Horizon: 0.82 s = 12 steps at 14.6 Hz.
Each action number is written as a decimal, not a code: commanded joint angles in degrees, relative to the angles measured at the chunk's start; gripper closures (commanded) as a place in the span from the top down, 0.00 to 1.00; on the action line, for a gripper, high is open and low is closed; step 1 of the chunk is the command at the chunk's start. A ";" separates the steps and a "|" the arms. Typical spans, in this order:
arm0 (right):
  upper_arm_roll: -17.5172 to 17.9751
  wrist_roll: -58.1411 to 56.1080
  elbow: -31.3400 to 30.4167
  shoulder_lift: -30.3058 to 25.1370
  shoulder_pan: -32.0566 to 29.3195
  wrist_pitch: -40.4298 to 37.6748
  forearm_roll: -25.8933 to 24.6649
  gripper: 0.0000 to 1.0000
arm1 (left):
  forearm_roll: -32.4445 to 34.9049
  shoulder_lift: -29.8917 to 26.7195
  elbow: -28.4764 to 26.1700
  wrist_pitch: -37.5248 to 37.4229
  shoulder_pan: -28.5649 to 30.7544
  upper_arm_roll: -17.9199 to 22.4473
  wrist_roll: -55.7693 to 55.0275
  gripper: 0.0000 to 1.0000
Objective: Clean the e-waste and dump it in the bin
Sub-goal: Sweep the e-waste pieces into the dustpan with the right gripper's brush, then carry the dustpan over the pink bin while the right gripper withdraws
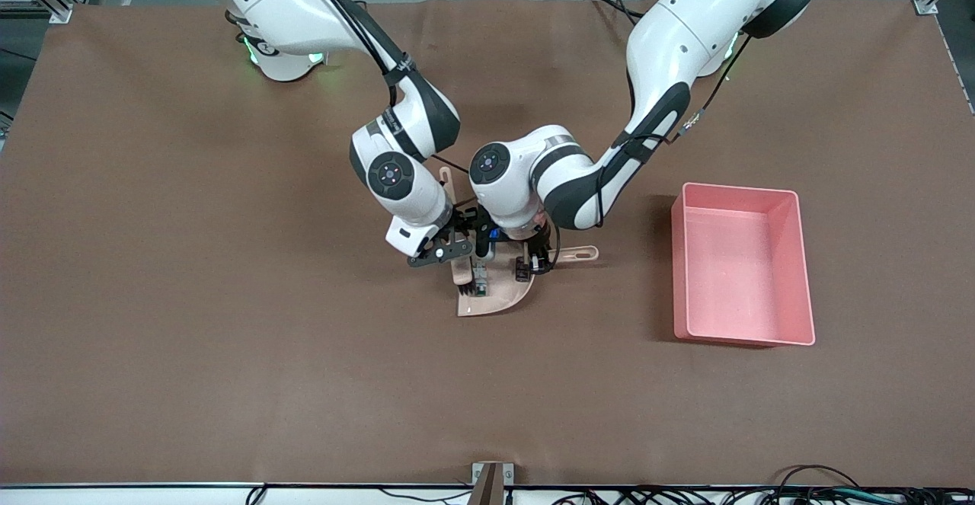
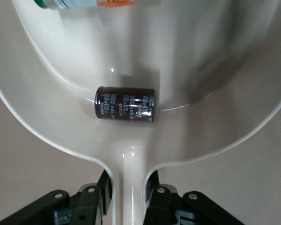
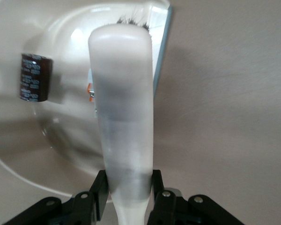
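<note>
At the centre of the front view, the right gripper (image 1: 466,250) is pinching the handle of the beige brush (image 1: 464,265), whose black bristles are reaching into the dustpan (image 1: 499,301). In the right wrist view the brush handle (image 3: 123,108) is showing as a smooth, rounded, glossy paddle clamped between the fingers, its bristle tips sitting by the pan's straight front lip.

Just to the right of that, the left gripper (image 1: 537,261) is gripping the dustpan's thin handle, with the pan held a little above the brown, matte worktop (image 1: 190,299). The left wrist view is showing the fingers (image 2: 157,199) pressed against either side of the handle stem.

Both pieces of e-waste are lying inside the pan: the dark maroon-black cylinder (image 2: 125,103), shiny-sleeved with pale print, is resting on its side on the pan's curved, glossy floor, and the white block with orange marks (image 2: 84,3) is barely peeking in at the top edge of that view, beside the brush.

At the right of the front view, the pink bin (image 1: 743,269) is standing well apart from the pan, a smooth plastic tub with upright walls and nothing visible inside.

Sweeping appears to be finishing; the next move likely calls for lifting the pan level, carrying it over the bin and tipping it, since the cylinder looks apt to roll.
</note>
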 commanded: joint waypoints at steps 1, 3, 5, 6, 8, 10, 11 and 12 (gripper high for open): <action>1.18 -2.98 -0.40 -4.60 -3.77 -5.99 1.64 0.01 | -1.29 1.96 2.01 1.02 0.75 0.04 -1.33 0.05; 1.10 -3.07 -0.48 -7.06 -6.23 -8.98 1.64 0.02 | -2.00 1.87 1.83 3.99 1.10 0.04 -1.33 0.04; 0.22 -2.89 -0.92 -9.34 -8.52 -10.66 1.47 0.06 | -2.62 1.78 1.74 7.33 1.81 -0.05 -1.33 0.04; 0.13 -3.16 -1.01 -9.97 -10.70 -12.67 0.94 0.06 | -3.14 1.78 1.74 9.00 1.81 -0.05 -1.41 0.04; -0.13 -3.42 -1.01 -10.76 -13.88 -16.54 -1.07 0.05 | -3.76 1.43 1.83 10.59 1.90 -0.31 -1.24 0.04; -0.40 -3.42 -2.15 -11.81 -16.78 -17.52 -5.89 0.04 | -3.85 0.56 1.83 10.69 1.90 -0.58 -0.45 0.04; -0.40 -3.42 -4.07 -12.69 -18.88 -17.00 -7.14 0.03 | -3.85 0.03 1.83 10.69 2.07 -1.10 -0.10 0.04; -0.40 -3.60 -4.96 -13.31 -20.20 -16.99 -7.32 0.03 | -4.11 -1.02 1.83 10.34 3.03 -2.23 -0.10 0.04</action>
